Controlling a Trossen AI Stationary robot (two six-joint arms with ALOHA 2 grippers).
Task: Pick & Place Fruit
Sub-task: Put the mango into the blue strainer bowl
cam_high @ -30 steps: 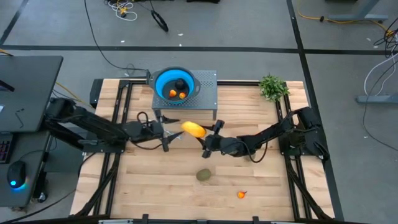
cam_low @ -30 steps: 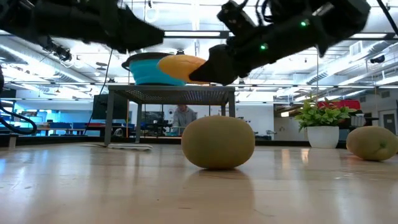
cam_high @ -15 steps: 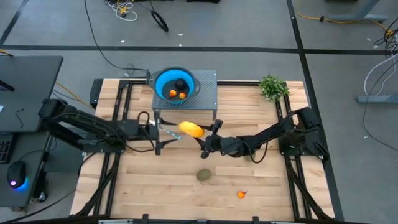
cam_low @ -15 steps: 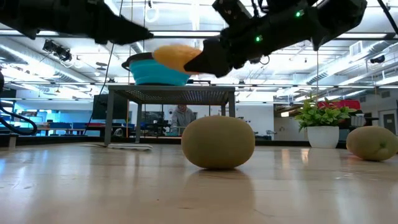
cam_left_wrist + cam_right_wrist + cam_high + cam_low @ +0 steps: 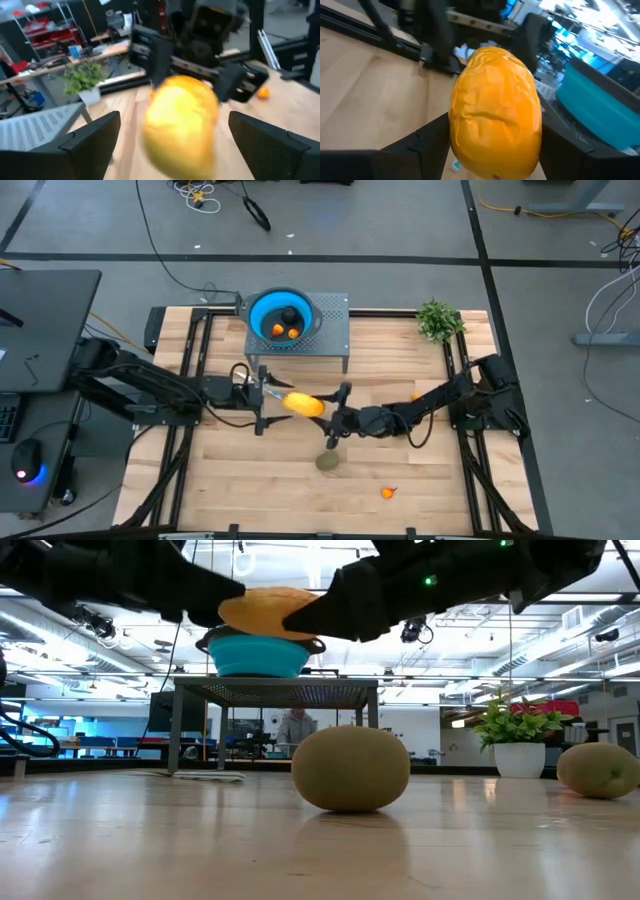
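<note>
I have the right gripper near the middle of the overhead frame, clamped on the yellow oblong fruit; in its wrist camera the fruit fills the centre with a dark finger pressed against either side. My left gripper sits just to the left of that fruit, its fingers spread wide; from its wrist camera the fruit floats between the two fingers with clear gaps on both sides, so it grips nothing. In the table-level picture the fruit hangs high in the upper middle, both arms meeting at it.

Below the grippers in the overhead frame, one olive-brown oval lies on the wooden table; at table level it sits dead centre. A second olive-brown oval shows at the right edge of that low picture. A tiny orange piece lies lower right of centre on the table, and another orange piece sits just beside the right arm.

Toward the top centre, a blue bowl stands on a grey metal stand and holds the dark ball and two orange pieces. The green plant stands at the upper right of the table.
</note>
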